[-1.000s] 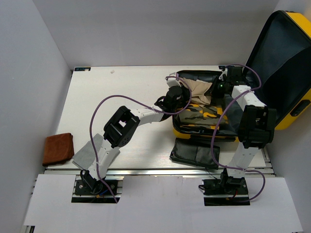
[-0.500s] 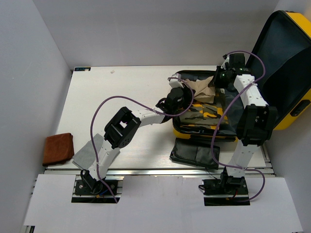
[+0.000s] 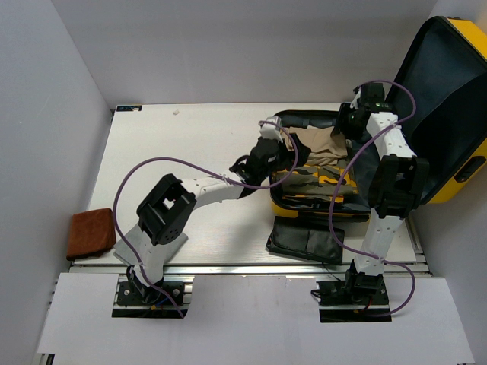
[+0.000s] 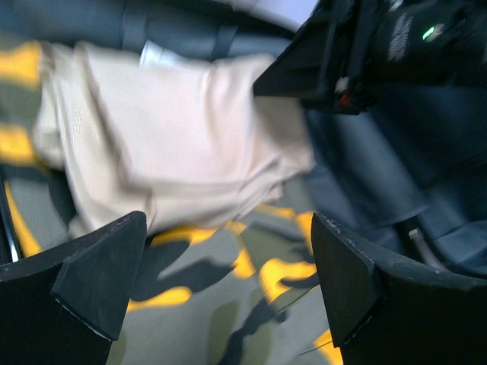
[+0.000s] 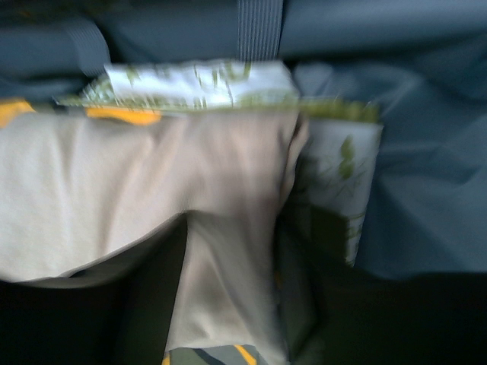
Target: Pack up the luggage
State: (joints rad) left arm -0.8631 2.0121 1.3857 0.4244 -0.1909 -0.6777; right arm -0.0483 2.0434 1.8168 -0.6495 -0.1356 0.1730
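Top external shows one luggage [image 3: 441, 91] open at the desk's [image 3: 190, 144] far right, holding one beige garment [image 4: 175, 129] and one camouflage garment [image 4: 228, 319], with one black pouch [image 3: 304, 242] in front; the left end effector [image 4: 228, 228] gapes, the right end effector's [image 3: 348, 124] grip is unclear, so the beige fabric should be tucked flat inside the rim.

Overhead view bright, sharp; both wrist views dim, motion-blurred.
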